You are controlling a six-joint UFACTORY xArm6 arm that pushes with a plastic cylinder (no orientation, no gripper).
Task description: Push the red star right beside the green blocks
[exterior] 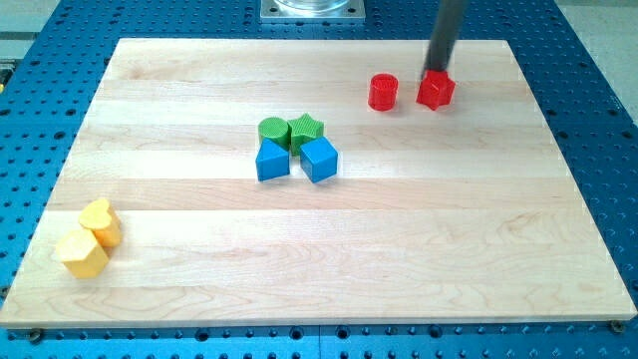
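Two red blocks lie near the view's top right. One looks round (383,92); the other is angular (436,90), and is the star. My tip (436,73) is at the top edge of the angular red block, touching or almost touching it. The dark rod rises out of the view's top. A round green block (272,131) and a green star (306,128) sit side by side near the board's middle, well to the left of and below the red blocks.
Two blue blocks (272,161) (319,159) sit right below the green ones, touching them. Two yellow blocks (100,220) (82,253) lie at the view's bottom left. The wooden board (399,259) is ringed by a blue perforated table.
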